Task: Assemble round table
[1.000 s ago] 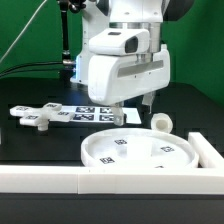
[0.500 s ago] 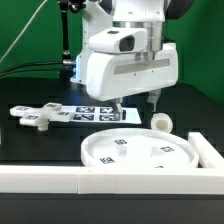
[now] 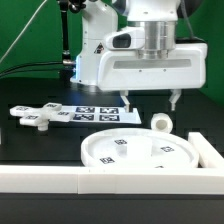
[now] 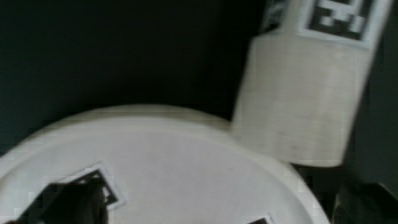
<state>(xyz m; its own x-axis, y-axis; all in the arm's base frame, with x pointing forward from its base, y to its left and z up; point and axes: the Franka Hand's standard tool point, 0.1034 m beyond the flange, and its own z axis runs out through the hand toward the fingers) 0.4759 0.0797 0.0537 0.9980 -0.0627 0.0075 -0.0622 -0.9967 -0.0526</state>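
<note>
The large round rimmed disc point(image 3: 138, 150) lies flat at the front of the table, tags facing up. The short cylindrical post point(image 3: 160, 122) lies just behind the disc's rim on the exterior view's right. The flat cross-shaped piece point(image 3: 36, 117) lies at the exterior view's left. My gripper point(image 3: 150, 101) hovers above the post and the disc's back rim, open and empty, with its fingers point(image 3: 176, 99) wide apart. The wrist view shows the disc point(image 4: 169, 165) and the post point(image 4: 302, 95) lying beside its rim; the fingertips show at its bottom corners.
The marker board point(image 3: 97, 112) lies behind the disc, between the cross piece and the gripper. A long white border wall point(image 3: 80, 181) runs along the front and turns up the exterior view's right side point(image 3: 211, 151).
The hand has turned about its vertical axis to face the exterior camera broadside and has shifted toward the exterior view's right. Its fingers now straddle the space above the post. The parts have not moved.
</note>
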